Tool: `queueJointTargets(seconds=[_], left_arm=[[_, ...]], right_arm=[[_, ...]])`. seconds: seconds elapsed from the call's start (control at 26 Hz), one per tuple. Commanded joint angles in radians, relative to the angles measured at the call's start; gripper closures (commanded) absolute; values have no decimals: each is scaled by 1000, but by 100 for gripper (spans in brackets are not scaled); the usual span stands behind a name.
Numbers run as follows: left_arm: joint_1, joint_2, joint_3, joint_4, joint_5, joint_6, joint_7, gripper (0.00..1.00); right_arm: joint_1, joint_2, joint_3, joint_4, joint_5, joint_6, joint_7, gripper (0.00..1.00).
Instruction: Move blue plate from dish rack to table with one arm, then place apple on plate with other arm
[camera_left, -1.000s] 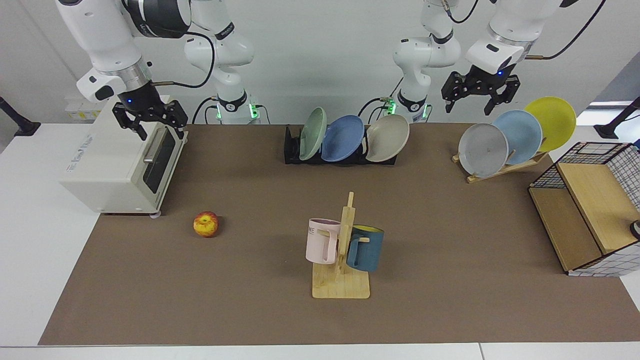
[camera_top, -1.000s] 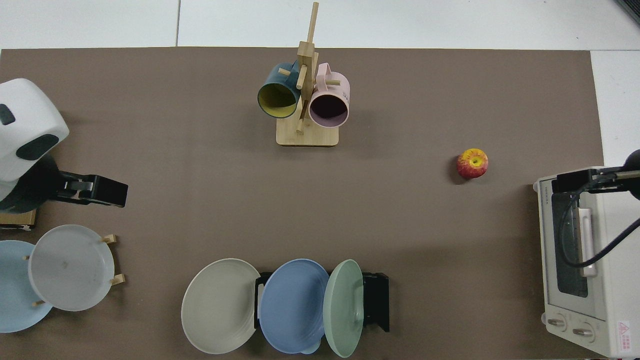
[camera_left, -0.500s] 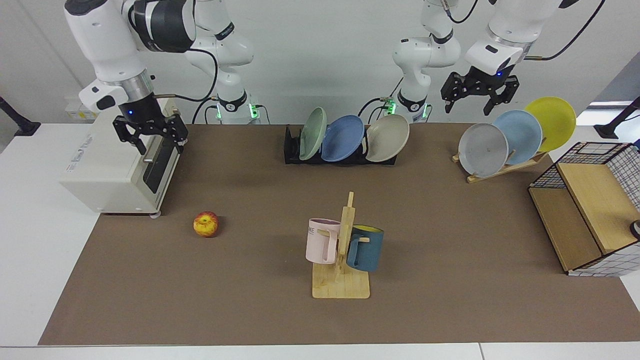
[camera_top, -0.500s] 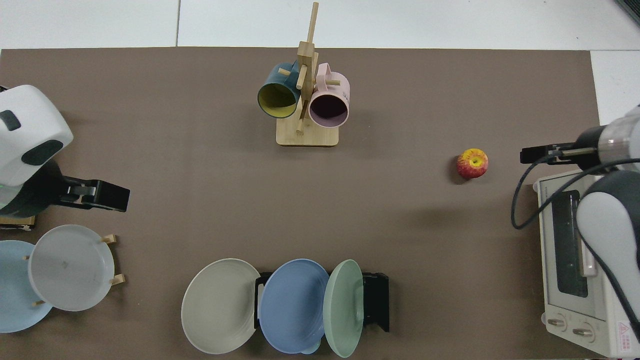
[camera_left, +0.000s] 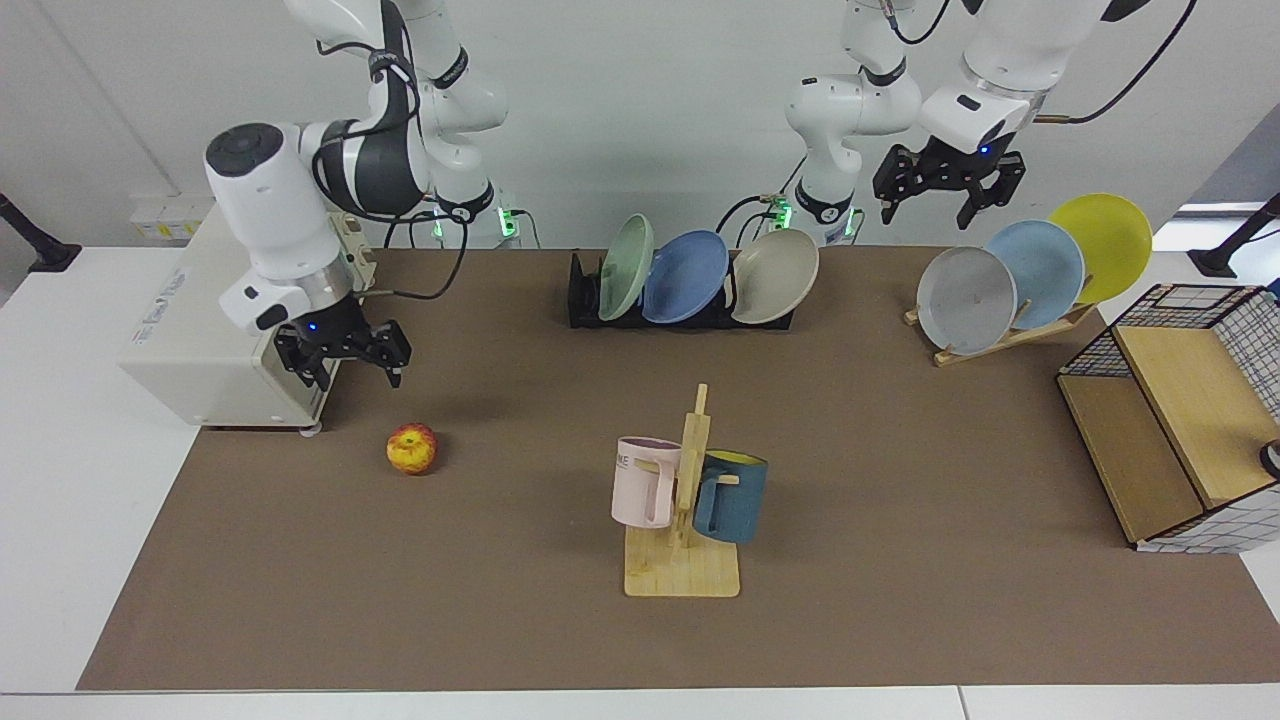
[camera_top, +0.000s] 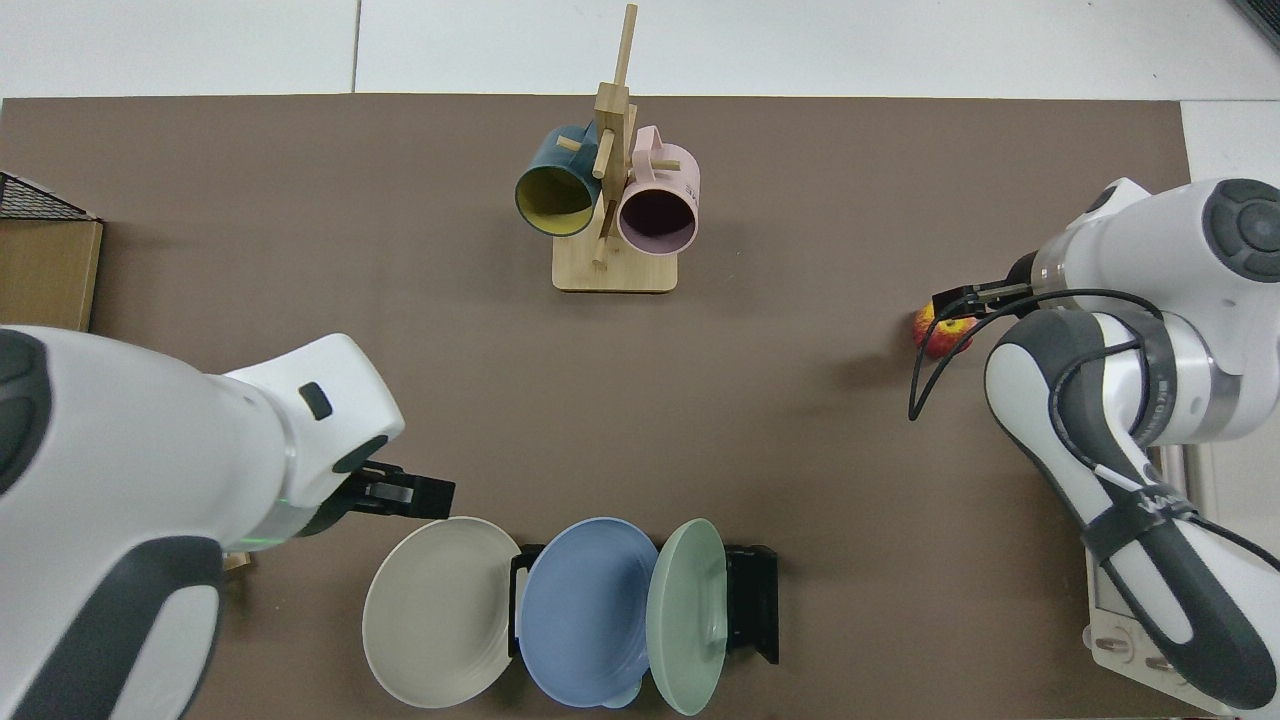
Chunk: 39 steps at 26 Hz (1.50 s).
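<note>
The right gripper (camera_left: 344, 356) has dropped in the last half second from beside the top of the toaster oven (camera_left: 215, 340) to a low spot in front of its door, its jaws spread wide and pointing down, holding nothing. The apple (camera_left: 412, 448) sits on the tabletop (camera_left: 900, 480) just beyond those jaws, a little nearer the camera and to the side, not yet between them. In the top view the wrist already overlaps the edge of the apple (camera_top: 940, 333), so this arm looks to be lining up early on the fruit.

The left gripper (camera_left: 948, 184) has come down slightly and shifted away from the wooden plate stand (camera_left: 1010, 335) toward the middle of the tabletop. Its jaws are also wide and empty. In the top view this gripper (camera_top: 415, 494) now hangs over the outer rim of the beige plate (camera_top: 440, 610), which it did not a moment ago. The blue plate (camera_left: 686, 277) stands untouched in the dish rack (camera_left: 585, 300), between the green plate (camera_left: 626, 267) and the beige one, well below the left jaws and off to their side.

So both arms have started at once, but no step is done: the plate must leave the rack first, and the apple has nowhere to go until it does. The left jaws need to travel past the beige plate to reach the blue rim. The mug stand (camera_left: 682, 520) with its two mugs stays clear of both paths.
</note>
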Motion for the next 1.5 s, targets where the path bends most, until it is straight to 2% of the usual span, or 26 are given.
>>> queueJointTargets(seconds=[0.0, 0.23, 0.42, 0.54, 0.69, 0.73, 0.77, 0.85, 0.96, 1.0, 1.23, 1.46], left_arm=[[-43, -52, -28, -203, -46, 187, -66, 0], [-94, -76, -54, -383, -99, 332, -77, 0], [-166, -57, -59, -455, -151, 340, -78, 0], [-207, -57, -60, -510, -199, 392, -77, 0], [-213, -57, -60, -520, -205, 404, -77, 2], [-218, -55, -60, -523, -205, 404, -80, 5], [-223, -51, -62, -524, -205, 407, -84, 13], [-227, -44, -63, -524, -207, 409, -96, 49], [-227, -41, -68, -524, -207, 409, -96, 91], [-227, -41, -68, -524, -207, 409, -93, 100], [-223, -31, -66, -512, -196, 396, -89, 100], [-194, -40, -57, -472, -182, 366, -86, 100]], right_arm=[[11, 37, 0, -32, 13, 63, -20, 0], [-23, 78, -1, -70, 13, 129, -176, 0], [-23, 112, -1, -70, 13, 184, -195, 0], [-11, 135, 1, -70, 13, 226, -189, 0], [-3, 152, 1, -70, 13, 258, -189, 0], [-3, 158, 1, -69, 13, 275, -192, 0], [-3, 163, 1, -69, 13, 293, -196, 0], [-1, 166, 0, -69, 13, 301, -195, 0], [-12, 166, -1, -72, 13, 299, -202, 0], [-12, 164, -1, -72, 13, 298, -202, 0], [-9, 163, -1, -75, 13, 287, -199, 0], [0, 161, -1, -78, 13, 284, -198, 1]])
